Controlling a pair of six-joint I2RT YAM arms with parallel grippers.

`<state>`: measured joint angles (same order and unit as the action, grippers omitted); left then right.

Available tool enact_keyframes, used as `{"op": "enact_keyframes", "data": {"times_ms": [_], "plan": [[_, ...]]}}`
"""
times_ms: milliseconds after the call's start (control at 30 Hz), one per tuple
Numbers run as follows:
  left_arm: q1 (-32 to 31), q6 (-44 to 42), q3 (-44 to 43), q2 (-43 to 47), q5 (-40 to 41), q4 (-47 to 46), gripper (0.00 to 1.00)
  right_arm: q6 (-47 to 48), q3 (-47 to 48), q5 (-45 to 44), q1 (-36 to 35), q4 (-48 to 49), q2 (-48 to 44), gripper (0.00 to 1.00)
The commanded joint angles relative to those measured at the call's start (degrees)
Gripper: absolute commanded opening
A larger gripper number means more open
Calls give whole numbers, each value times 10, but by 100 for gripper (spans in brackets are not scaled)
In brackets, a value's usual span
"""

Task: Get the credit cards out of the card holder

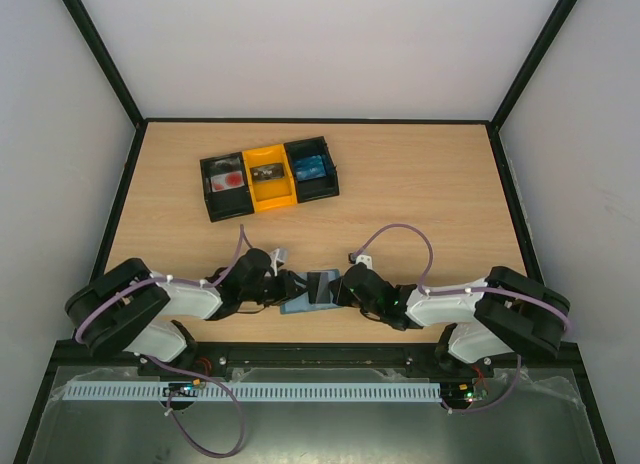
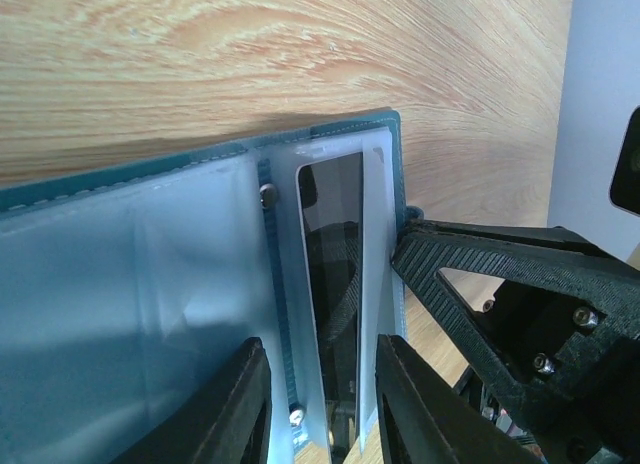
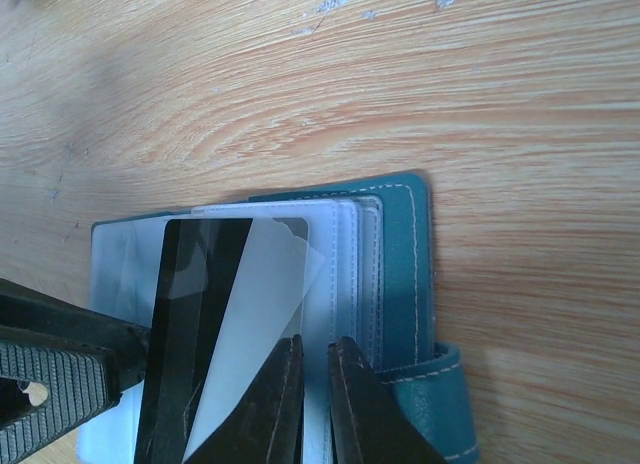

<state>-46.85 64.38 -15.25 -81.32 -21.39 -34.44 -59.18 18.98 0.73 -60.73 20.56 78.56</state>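
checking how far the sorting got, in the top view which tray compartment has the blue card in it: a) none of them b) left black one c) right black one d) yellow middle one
c: the blue card lies in the right, black end of the tray, next to the yellow section.

Count: one slate-blue stitched bifold card holder (image 3: 405, 244), one glossy plastic card with a black stripe (image 3: 185, 314). One black-and-yellow three-compartment plastic tray (image 1: 274, 203), one item per bay, three total (only the bright blue card (image 1: 310, 168) reads clearly). Two black two-finger grippers: left gripper (image 2: 320, 349), right gripper (image 3: 318, 346). One light wooden table (image 1: 420, 184).
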Motion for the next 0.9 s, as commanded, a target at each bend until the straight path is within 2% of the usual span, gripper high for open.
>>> {"op": "enact_keyframes", "data": {"times_ms": [0, 467, 533, 633, 867], "plan": [[-6, 3, -5, -10, 1, -26, 30, -5, -13, 3, -2, -6, 11, 9], [-9, 21, -11, -34, -20, -56, 21, -6, -14, 8, -3, 6, 20, 9], [-8, 32, -10, -41, -29, -72, 17, -6, -15, 8, -2, 6, 21, 9], [-9, 52, -4, -47, -45, -106, 4, -5, -14, 7, -3, 5, 22, 9], [-9, 52, 3, -27, -38, -87, 3, -5, -16, 2, -2, 2, 22, 9]]}}
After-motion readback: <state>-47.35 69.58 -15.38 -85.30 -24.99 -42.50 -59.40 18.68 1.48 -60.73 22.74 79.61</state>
